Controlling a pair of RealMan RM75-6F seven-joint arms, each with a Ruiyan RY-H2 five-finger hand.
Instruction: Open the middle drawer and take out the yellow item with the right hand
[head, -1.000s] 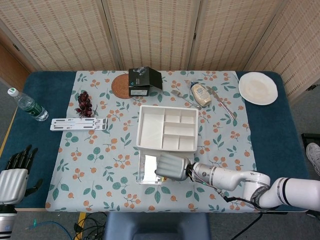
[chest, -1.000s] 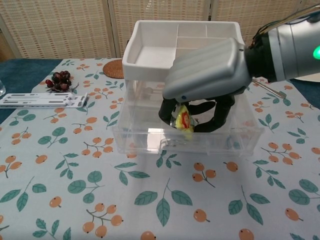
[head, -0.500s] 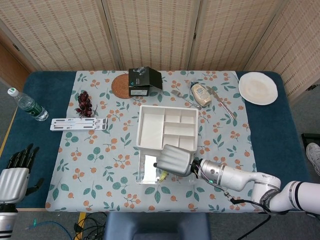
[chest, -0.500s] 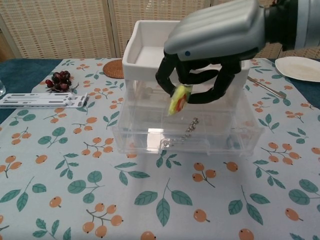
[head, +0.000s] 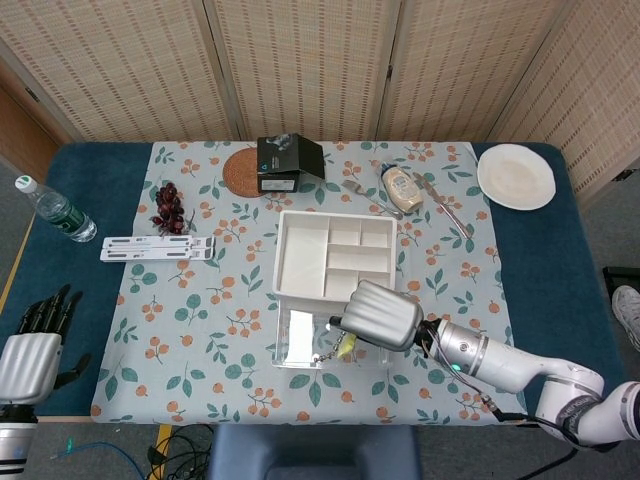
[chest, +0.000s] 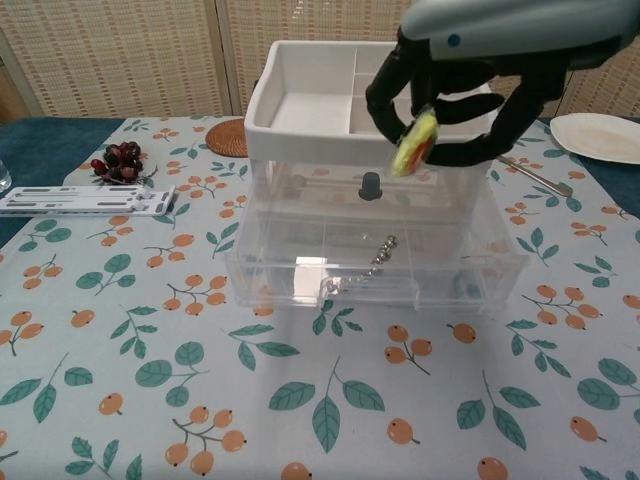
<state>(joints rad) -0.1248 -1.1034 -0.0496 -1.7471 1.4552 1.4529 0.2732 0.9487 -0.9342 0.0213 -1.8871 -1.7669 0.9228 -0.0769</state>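
Since a moment ago, the right hand (chest: 470, 95) has lifted up and away from the drawer, carrying the yellow item (chest: 414, 142) with it; a second back its fingers were down inside the drawer, and now they hang well above it. That hand pinches the yellow item between its dark fingertips, in front of the upper part of the clear drawer unit (chest: 300, 190), level with the white tray (chest: 300, 110) that sits on top. From the head view the same hand (head: 382, 315) sits over the front right part of the pulled-out middle drawer (chest: 280, 270), with the yellow item (head: 346, 346) peeking out below it. A short bead chain (chest: 378, 262) lies in the open drawer. The left hand (head: 32, 355) hovers over the near left edge of the tabletop (head: 540, 250), fingers spread and holding nothing. Farther back on the leaf-print cloth (head: 200, 300) stand a black box (head: 288, 163), a round woven coaster (head: 241, 171) and a bunch of dark grapes (head: 167, 207); a white plate (head: 515, 176) lies on the dark blue cloth at the right, a water bottle (head: 55, 209) at the far left.
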